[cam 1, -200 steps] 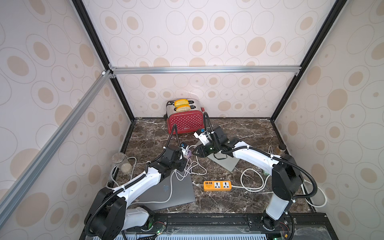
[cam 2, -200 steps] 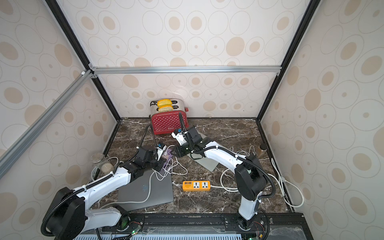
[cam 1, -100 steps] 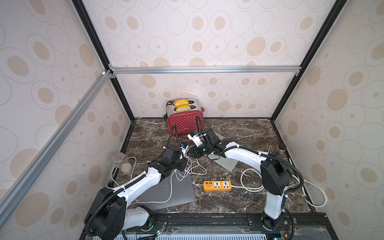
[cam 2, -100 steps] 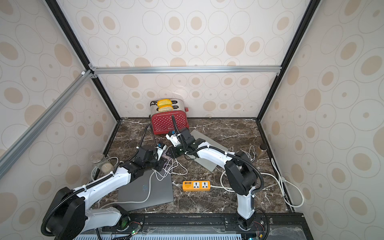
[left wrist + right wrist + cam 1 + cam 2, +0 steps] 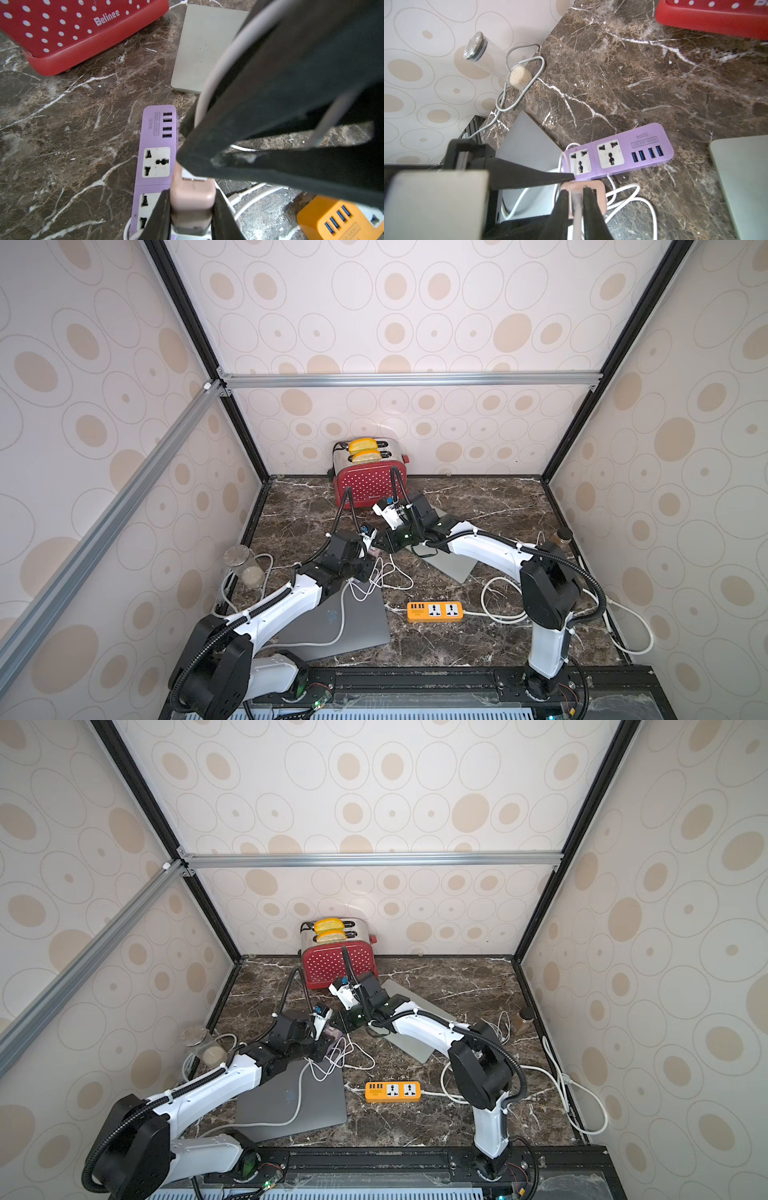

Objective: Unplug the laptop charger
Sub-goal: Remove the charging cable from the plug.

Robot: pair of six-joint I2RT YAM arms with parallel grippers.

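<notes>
charger brick [image 5: 192, 204]: small pinkish block with rounded corners and a smooth plastic shell. it sits between the fingers of the left hand [image 5: 191, 195], clamped across its flat sides. the purple power strip [image 5: 618, 153] lies just beyond that hand's fingertips on the worktop [image 5: 633, 83]. in the right wrist view both its sockets show empty, so the brick looks clear of the strip, though its prongs are hidden.

right hand [image 5: 575, 190]: narrow, with a finger close on each side of the charger cable [image 5: 576, 209] right where it leaves the brick. reads as a pinch on the cable. the two hands are nearly tip to tip.

handling, my read:
- the brick is light and rigid and takes a firm squeeze. the glossy shell could slide in the pads if pulled at an angle. the flat faces are the place to hold it, as the left hand does.
- the cable is thin and soft. it can only be pulled, not pushed.
- best hold on the cable is the stiff connector end against the brick. further along, it would bend and strain the joint.
- slack loops lie beside the right hand on the worktop and run toward the laptop [image 5: 345, 626], so little drag is expected.
- pull straight along the connector. sideways levering risks the port.
</notes>
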